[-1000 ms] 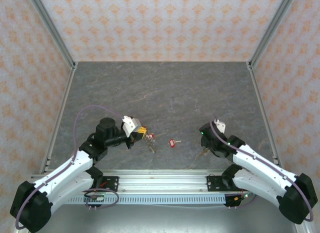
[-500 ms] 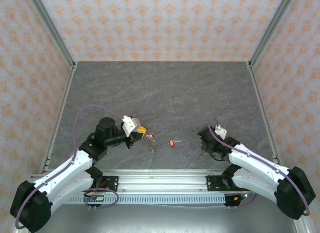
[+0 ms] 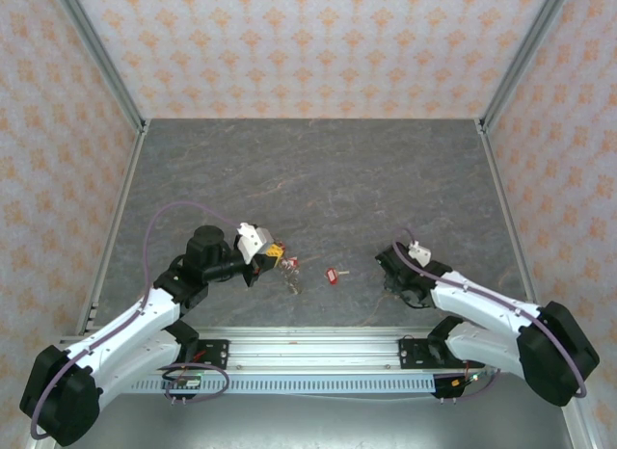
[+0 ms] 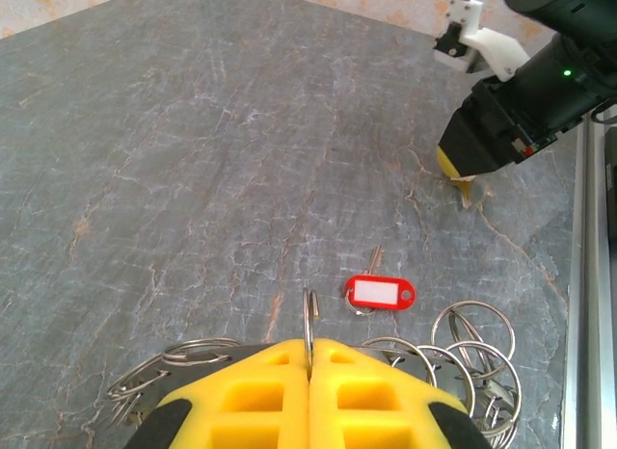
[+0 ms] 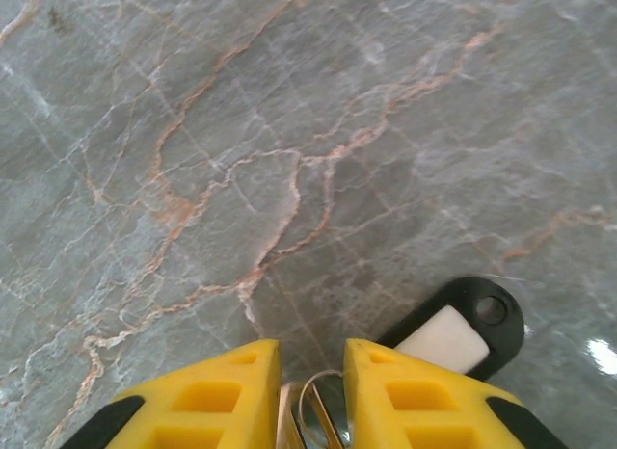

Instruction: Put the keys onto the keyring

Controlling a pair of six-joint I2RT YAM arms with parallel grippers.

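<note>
My left gripper (image 4: 310, 357) (image 3: 276, 253) is shut on the keyring (image 4: 308, 319), a thin grey hoop standing on edge between its yellow fingers. Several keys with small rings (image 4: 472, 348) (image 3: 289, 273) hang from it on both sides. One key with a red tag (image 4: 379, 293) (image 3: 332, 275) lies loose on the table just beyond. My right gripper (image 5: 310, 372) (image 3: 393, 273) (image 4: 461, 179) points down at the table, its jaws narrowly apart and open around the small ring and blade of a key with a black tag (image 5: 458, 333). The tag sticks out to the right.
The grey marbled tabletop (image 3: 318, 179) stretches far back to patterned walls. An aluminium rail (image 3: 308, 338) runs along the near edge, close behind both grippers. About a hand's width of bare table separates the red-tagged key from the right gripper.
The right gripper has moved down to the table, its jaws about as far apart as before. The left gripper has stayed put with the keyring.
</note>
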